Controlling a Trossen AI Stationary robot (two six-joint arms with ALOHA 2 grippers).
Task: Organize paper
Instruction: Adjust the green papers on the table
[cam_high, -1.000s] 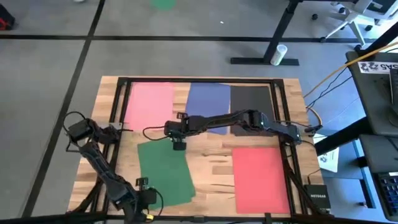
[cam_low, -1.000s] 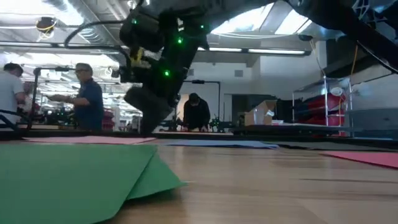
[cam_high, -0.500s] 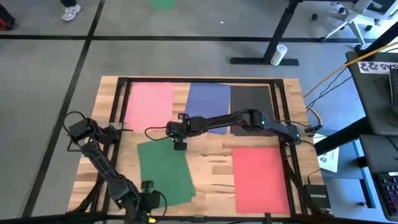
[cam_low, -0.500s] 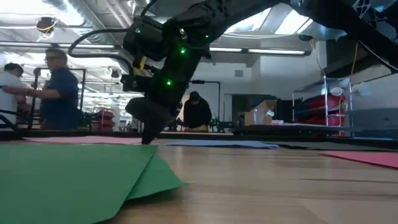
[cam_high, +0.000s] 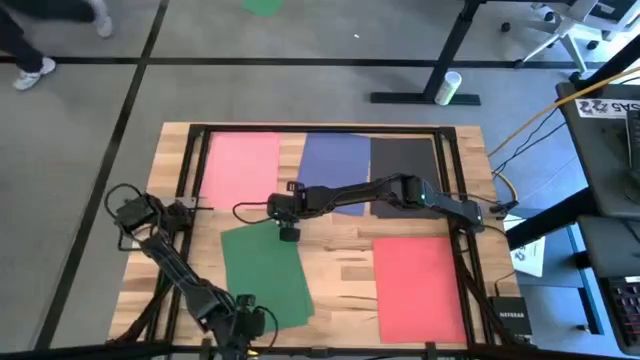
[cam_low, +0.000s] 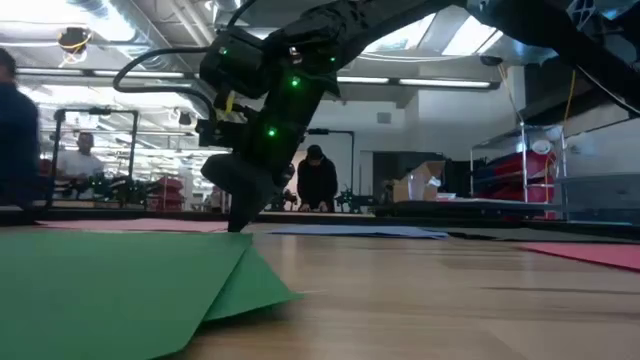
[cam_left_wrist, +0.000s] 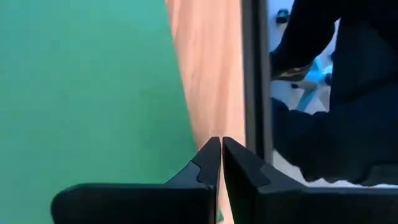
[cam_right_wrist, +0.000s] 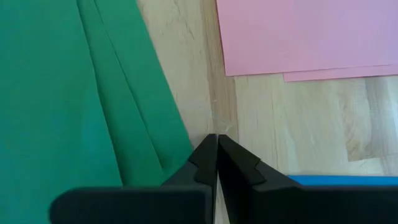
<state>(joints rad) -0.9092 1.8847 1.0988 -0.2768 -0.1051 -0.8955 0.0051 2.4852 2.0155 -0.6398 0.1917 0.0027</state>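
Right pincer (cam_high: 288, 233) sat closed and empty at the far corner of the green paper (cam_high: 264, 275), tips low over the counter (cam_high: 340, 265); I judged the step wanted those tips pressed flat and dragged slowly, so the fanned sheets squared up; the green stack lay just beside the fingertips; left pincer (cam_left_wrist: 221, 163), closed, waited by the near edge.

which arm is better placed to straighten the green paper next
Probably right. The right gripper sits low at the green paper's far corner, fingers shut, beside its fanned edges. The left gripper, also shut, is at the near table edge, over the stack's near edge.
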